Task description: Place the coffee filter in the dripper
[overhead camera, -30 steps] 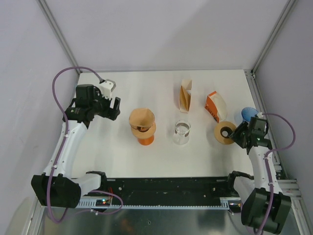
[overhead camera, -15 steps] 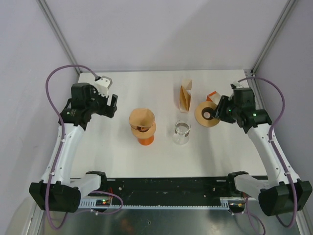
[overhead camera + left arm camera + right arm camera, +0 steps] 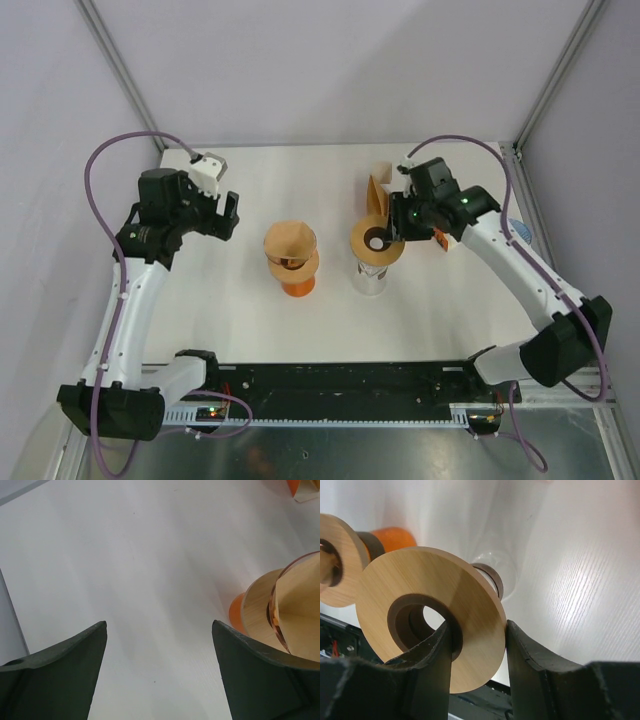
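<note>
Wooden disc point(image 3: 470, 595) hides the top of the glass point(image 3: 368, 283) at the middle of the table point(image 3: 300, 170). Right tool point(image 3: 395, 232), arm stretched inward, pinches the disc's rim. Coffee filter point(image 3: 290, 240) sits in the orange dripper point(image 3: 294, 282). Left tool point(image 3: 159, 625), spread, hovers near the left edge.

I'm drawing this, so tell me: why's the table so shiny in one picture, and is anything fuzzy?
Right wrist view: bright glare streaks the table, the ring is sharp. Left wrist view: even light, dark fingers show no detail. Top view: faint shadows.
</note>
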Robot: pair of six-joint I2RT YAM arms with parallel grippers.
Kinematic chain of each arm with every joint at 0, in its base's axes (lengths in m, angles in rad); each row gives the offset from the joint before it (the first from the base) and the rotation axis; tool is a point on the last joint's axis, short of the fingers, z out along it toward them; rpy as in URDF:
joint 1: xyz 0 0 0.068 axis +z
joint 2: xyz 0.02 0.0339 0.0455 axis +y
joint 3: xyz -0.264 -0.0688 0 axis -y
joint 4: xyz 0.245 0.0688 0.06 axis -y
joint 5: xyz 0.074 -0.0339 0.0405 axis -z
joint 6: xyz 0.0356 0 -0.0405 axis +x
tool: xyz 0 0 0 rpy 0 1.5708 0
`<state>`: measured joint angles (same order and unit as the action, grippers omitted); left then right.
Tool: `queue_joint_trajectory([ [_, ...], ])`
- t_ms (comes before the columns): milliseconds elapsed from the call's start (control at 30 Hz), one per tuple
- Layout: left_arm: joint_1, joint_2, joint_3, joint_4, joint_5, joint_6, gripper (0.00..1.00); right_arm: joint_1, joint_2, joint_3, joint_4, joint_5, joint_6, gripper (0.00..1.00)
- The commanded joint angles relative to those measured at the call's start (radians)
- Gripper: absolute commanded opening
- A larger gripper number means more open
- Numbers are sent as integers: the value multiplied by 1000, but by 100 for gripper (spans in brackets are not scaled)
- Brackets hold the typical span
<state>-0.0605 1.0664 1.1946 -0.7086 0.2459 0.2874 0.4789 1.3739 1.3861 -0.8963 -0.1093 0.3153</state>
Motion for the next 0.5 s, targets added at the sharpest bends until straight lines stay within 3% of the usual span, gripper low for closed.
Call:
queue_joint_trajectory([
  [0,4,-31,29,-1,26,-6,90,33,53,46,-41,26,-33,0],
  [467,4,-35,20,-4,40,0,90,50,137,9,-14,59,-55,2],
])
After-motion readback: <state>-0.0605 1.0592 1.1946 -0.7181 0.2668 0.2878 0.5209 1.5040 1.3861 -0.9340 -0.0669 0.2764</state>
